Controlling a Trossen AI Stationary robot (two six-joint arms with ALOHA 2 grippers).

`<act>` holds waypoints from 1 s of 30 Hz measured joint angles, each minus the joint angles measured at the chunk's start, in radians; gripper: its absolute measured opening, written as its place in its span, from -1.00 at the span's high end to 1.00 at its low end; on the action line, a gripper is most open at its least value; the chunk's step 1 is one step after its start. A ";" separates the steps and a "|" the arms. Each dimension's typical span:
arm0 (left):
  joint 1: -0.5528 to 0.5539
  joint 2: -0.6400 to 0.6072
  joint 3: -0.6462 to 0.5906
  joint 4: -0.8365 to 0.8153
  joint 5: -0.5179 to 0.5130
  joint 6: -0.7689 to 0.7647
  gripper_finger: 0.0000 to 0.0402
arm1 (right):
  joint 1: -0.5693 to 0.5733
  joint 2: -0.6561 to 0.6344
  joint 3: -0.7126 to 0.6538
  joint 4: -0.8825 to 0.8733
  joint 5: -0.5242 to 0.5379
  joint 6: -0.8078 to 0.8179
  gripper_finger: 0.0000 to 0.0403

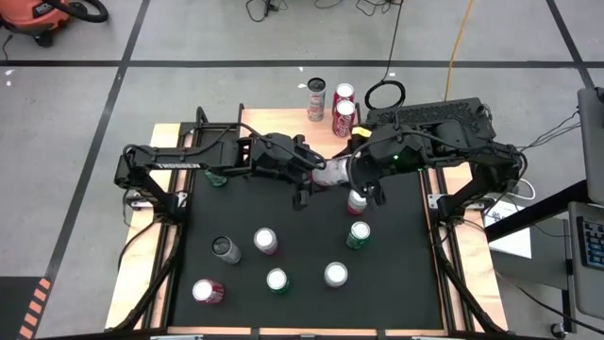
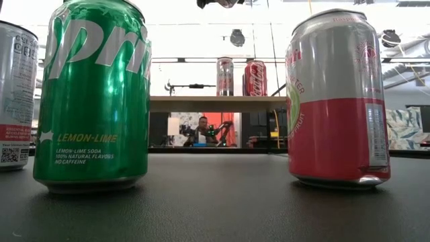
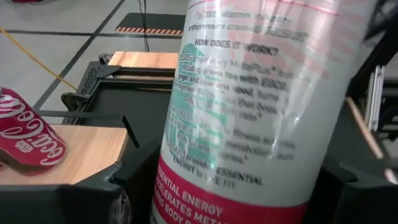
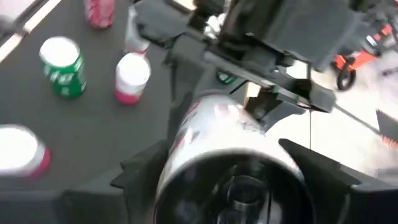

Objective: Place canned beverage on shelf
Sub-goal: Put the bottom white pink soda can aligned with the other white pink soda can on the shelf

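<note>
Both arms meet mid-surface, the left gripper and right gripper each with jaws grasping a silver-pink can reading "ESSENTIAL ENERGY". Behind, a Coca-Cola can stands on the shelf; up front, a Sprite can, "LEMON-LIME".

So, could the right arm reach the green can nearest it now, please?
Probably not yet: the way to the green can looks free, but the right tool is occupied with the silver can, meeting the left tool.

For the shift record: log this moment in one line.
stage: apparent handover above table | silver-pink can: between left pincer and right pincer | shelf: other cans standing on it
</note>
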 joint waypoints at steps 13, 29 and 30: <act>-0.004 -0.001 0.095 0.096 -0.011 -0.044 -0.37 | 0.000 -0.171 0.001 0.006 -0.007 0.452 -0.72; -0.004 -0.002 0.098 0.374 -0.172 -0.064 -0.37 | -0.016 -0.339 -0.291 0.500 0.120 0.561 -0.66; -0.004 -0.002 0.098 0.390 -0.178 -0.064 -0.37 | -0.022 -0.347 -0.299 0.520 0.120 0.555 -0.66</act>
